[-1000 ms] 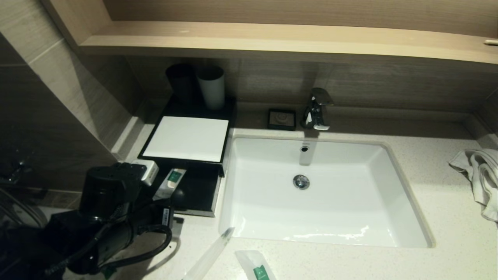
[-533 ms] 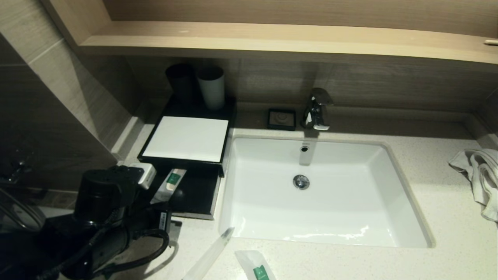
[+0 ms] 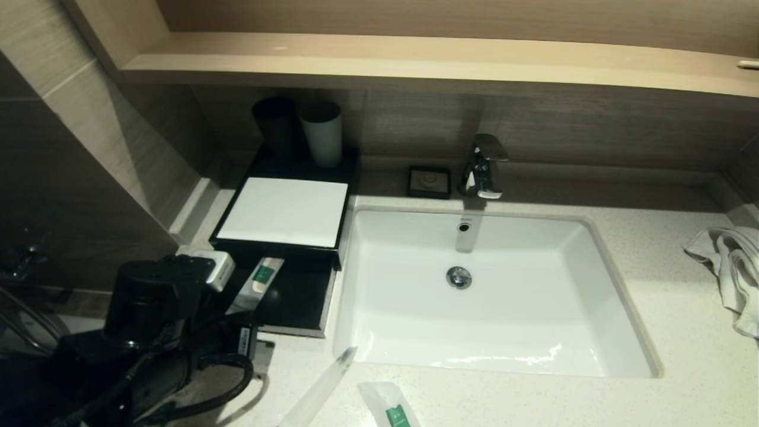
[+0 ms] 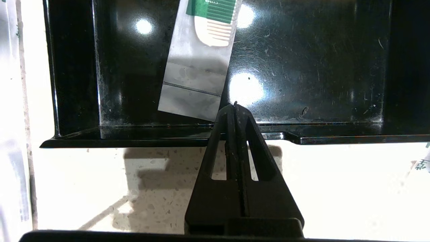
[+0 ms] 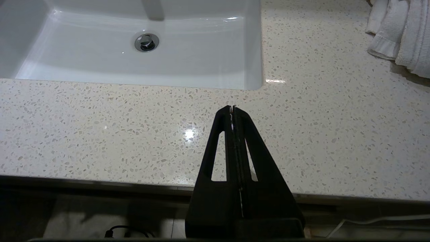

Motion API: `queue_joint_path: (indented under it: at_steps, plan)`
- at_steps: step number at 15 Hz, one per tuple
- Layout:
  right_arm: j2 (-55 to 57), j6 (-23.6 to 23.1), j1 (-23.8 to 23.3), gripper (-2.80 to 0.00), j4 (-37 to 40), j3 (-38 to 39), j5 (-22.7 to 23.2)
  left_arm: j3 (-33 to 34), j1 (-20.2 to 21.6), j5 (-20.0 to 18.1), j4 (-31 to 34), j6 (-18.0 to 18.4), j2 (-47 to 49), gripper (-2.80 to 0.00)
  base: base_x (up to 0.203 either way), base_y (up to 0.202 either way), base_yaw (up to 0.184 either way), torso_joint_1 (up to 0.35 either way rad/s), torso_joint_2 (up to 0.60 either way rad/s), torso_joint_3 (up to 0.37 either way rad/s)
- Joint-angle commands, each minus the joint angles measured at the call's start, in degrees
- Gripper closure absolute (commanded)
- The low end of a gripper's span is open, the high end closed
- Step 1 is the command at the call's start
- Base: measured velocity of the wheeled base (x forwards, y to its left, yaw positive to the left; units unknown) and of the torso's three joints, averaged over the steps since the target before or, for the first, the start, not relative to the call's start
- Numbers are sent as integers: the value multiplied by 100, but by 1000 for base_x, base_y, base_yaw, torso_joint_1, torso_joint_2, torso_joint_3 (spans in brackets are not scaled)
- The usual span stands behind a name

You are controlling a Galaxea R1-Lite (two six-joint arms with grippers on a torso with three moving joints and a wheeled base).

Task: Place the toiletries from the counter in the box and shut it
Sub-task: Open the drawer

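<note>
Box drawer (image 4: 302, 67) open with comb sachet (image 4: 198, 64) inside, left tool (image 4: 235, 107) clenched empty at its front lip, right tool (image 5: 232, 108) clenched over worktop (image 5: 336, 134).

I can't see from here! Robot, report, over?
Left gripper shut, empty, at drawer front lip. Right gripper shut, parked over counter. One sachet in drawer; two toiletries still out. Nothing blocking.

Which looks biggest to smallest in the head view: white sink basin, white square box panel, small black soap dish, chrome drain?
1. White sink basin
2. White square box panel
3. Small black soap dish
4. Chrome drain
The dish sits farther back, so it may look slightly smaller than it is.
</note>
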Motion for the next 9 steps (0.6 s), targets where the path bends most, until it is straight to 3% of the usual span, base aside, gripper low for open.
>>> queue_joint_path:
  at_steps: [1,9]
  plan:
    - [0,-3,0,0,1,0,4,7,0,10,26,-5,-65,0,0,0,0,0,0,0]
    - [0,-3,0,0,1,0,-2,7,0,-34,287,-5,-211,0,0,0,0,0,0,0]
